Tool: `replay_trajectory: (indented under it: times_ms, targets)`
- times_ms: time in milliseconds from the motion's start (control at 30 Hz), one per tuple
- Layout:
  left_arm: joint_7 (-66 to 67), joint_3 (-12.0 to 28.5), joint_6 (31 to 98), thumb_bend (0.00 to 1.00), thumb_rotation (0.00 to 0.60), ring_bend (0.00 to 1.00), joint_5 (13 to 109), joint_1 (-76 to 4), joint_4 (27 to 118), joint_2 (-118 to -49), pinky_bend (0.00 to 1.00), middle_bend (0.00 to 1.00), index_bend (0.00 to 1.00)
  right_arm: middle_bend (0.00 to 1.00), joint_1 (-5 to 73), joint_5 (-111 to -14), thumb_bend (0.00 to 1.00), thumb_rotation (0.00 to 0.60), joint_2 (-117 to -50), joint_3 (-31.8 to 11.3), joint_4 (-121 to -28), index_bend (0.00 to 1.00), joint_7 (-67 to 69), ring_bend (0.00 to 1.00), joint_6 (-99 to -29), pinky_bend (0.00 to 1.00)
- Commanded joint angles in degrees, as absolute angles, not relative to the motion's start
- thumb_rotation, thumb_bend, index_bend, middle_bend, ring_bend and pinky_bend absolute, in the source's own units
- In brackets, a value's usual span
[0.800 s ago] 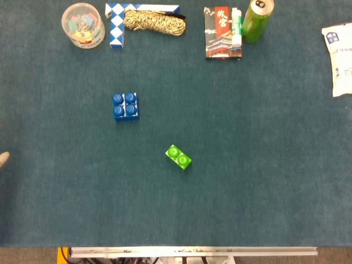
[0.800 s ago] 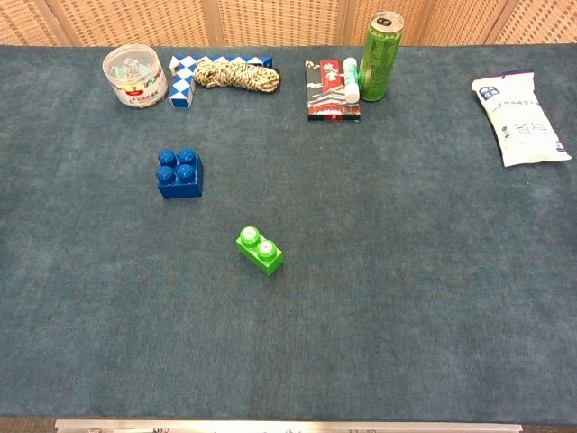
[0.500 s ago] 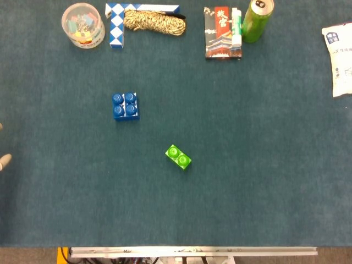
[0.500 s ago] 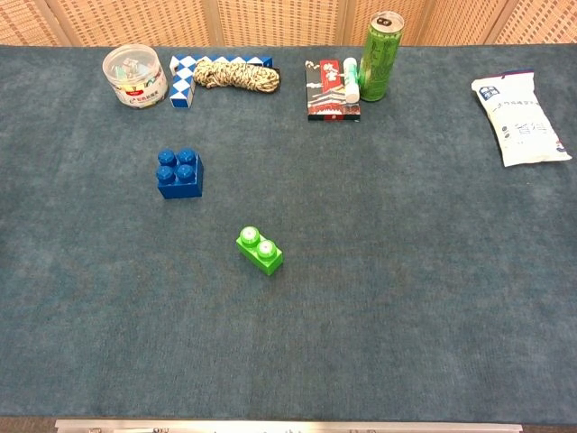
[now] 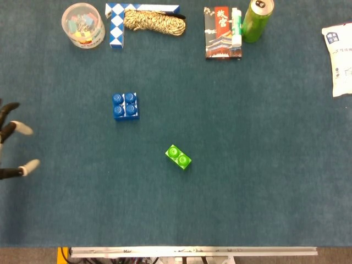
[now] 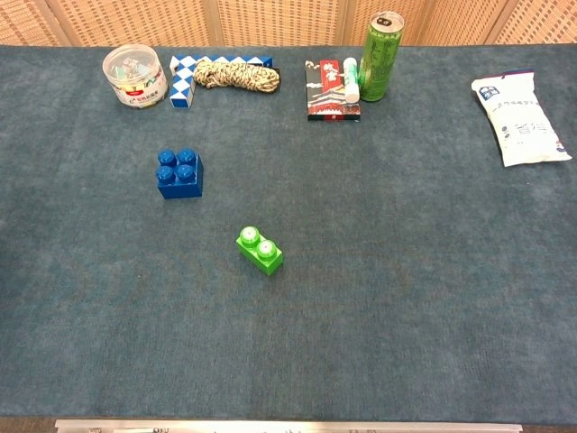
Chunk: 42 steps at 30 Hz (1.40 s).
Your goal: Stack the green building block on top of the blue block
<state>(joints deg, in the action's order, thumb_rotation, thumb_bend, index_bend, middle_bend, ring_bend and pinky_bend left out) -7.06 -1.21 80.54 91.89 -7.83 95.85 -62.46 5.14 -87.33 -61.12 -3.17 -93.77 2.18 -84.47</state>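
The green block [image 5: 178, 157] lies alone on the desk [image 5: 264, 165], its long axis slanting from upper left to lower right, below and to the right of the blue block [image 5: 125, 105] and well apart from it. Only the left hand [image 5: 12, 147] shows, at the desk's left edge, fingers [image 5: 23, 128] spread and holding nothing, so it is the nearer; the green block lies far to its right. A clear tub [image 5: 83, 25] at the back holds small clips.
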Motion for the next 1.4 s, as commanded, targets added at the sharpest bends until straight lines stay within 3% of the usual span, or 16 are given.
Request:
replay_trajectory:
  times_ms: [33,233,567,1400]
  targets:
    - [-9.68,-1.82,77.70,0.08,0.600,0.00,94.77,-10.67,98.38,-60.07,0.05,0.10,0.39,0.22,4.96,-86.93,0.22,0.600,-60.93,-3.45,-93.78,0.29,2.32,0.09,-84.80,0.28]
    - [-14.17,-1.36,72.49,0.08,0.600,0.00,98.47,-16.41,100.24,-58.33,0.05,0.04,0.32,0.22,4.35,-86.29,0.22,0.600,-60.46,-3.79,-93.86,0.30,3.21,0.09,-85.64,0.28]
    - [-18.70,-0.06,65.72,0.08,0.600,0.00,103.89,-26.23,95.31,-63.85,0.05,0.03,0.30,0.23,3.08,-84.37,0.22,0.600,-59.32,-4.91,-93.81,0.30,5.42,0.09,-87.30,0.28]
    - [-1.46,0.65,52.89,0.14,0.600,0.00,100.03,-38.02,90.31,-79.16,0.03,0.00,0.30,0.23,1.34,-77.70,0.22,0.600,-55.88,-8.17,-92.09,0.30,13.90,0.09,-86.33,0.28]
